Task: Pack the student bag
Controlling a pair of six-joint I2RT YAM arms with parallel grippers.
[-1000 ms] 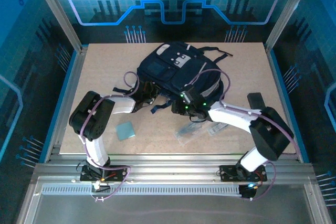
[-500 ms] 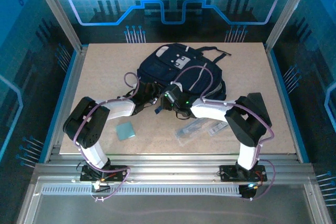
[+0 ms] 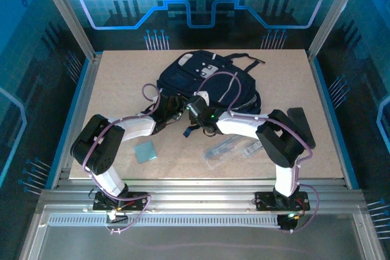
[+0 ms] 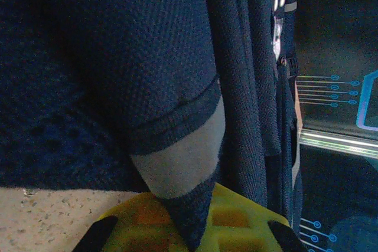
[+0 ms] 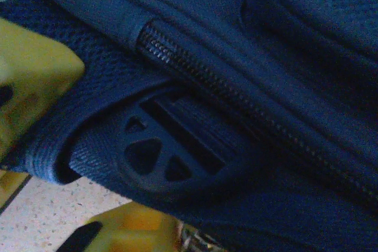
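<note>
We watch both arms work the near side of the bag (image 3: 183, 80), which lies flat on the middle of the table (image 3: 122, 77), closer to the far edge than the near one.

At left, a teal card (image 3: 145, 150) waits unpacked near the table's near edge. Beyond it, the left gripper (image 3: 169, 110) stays clamped, as it was a second ago, on a navy tab (image 4: 177, 116) with a grey stripe at the bag's near left side.

The change is next to it. Over the last second the right gripper (image 3: 192, 106) has swung left along the bag's near edge, ending just beside the left one. Its yellow fingers (image 5: 35, 81) now stand close on either side of a fold of fabric by the zip (image 5: 224, 92), and we judge that it is just closing on that fold. The bag itself has hardly shifted.

We read this as one hold set and another closing on one edge, to pull the mouth open; nothing looks packed yet.

The bag's long axis runs from the far left toward the near right. Its end with the white-grey patch (image 3: 210, 68) points at the far edge, and its straps (image 3: 247, 61) trail toward the far right corner.

To the right, clear packets (image 3: 222, 150) lie loose near the near edge.
</note>
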